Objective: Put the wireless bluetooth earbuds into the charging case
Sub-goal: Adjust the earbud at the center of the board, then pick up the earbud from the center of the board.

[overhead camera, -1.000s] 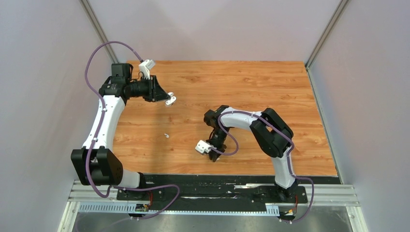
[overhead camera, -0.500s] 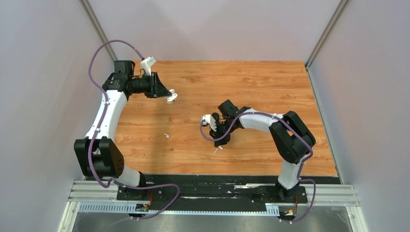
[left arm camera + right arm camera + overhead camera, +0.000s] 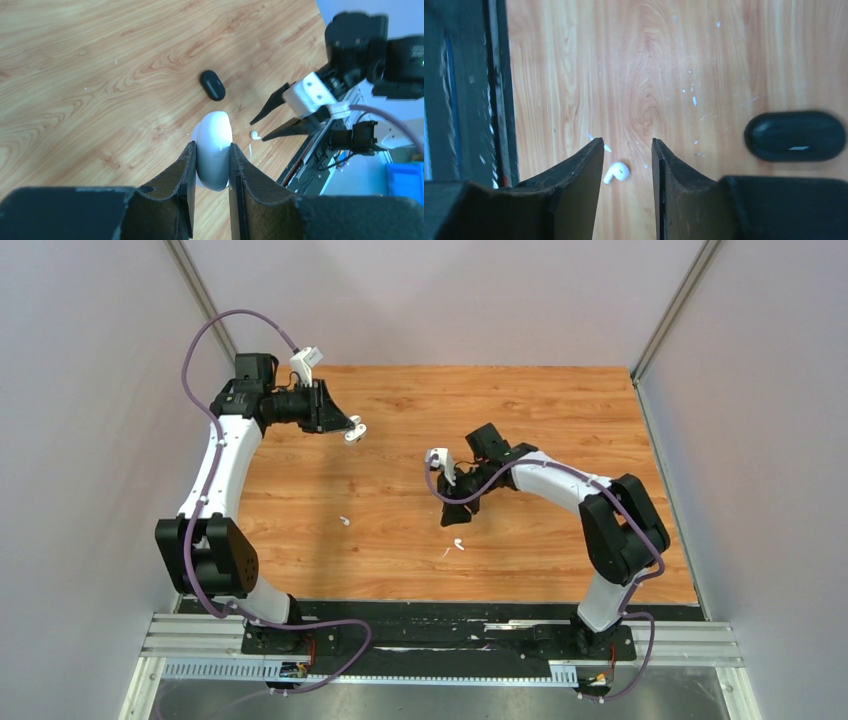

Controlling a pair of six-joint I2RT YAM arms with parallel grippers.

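Note:
My left gripper (image 3: 210,150) is shut on the white charging case (image 3: 214,145), which hangs above the table at the back left (image 3: 353,430). A white earbud (image 3: 616,172) with a short stem lies loose on the wood, directly below the gap of my right gripper (image 3: 626,144), which is open and holds nothing. In the top view that earbud (image 3: 459,543) sits just nearer than the right gripper (image 3: 452,516). A second tiny white earbud (image 3: 344,521) lies alone at centre left. No black earbuds show.
A closed black oval case (image 3: 795,136) lies on the wood beside the right gripper, also in the left wrist view (image 3: 212,85). The table's near edge and the black base rail (image 3: 440,615) are close to the earbud. Small white flecks dot the wood.
The right gripper lifted and swung back from the near edge while its jaws opened. The white earbud now lies on the table below it. The left arm shifted slightly toward the back.

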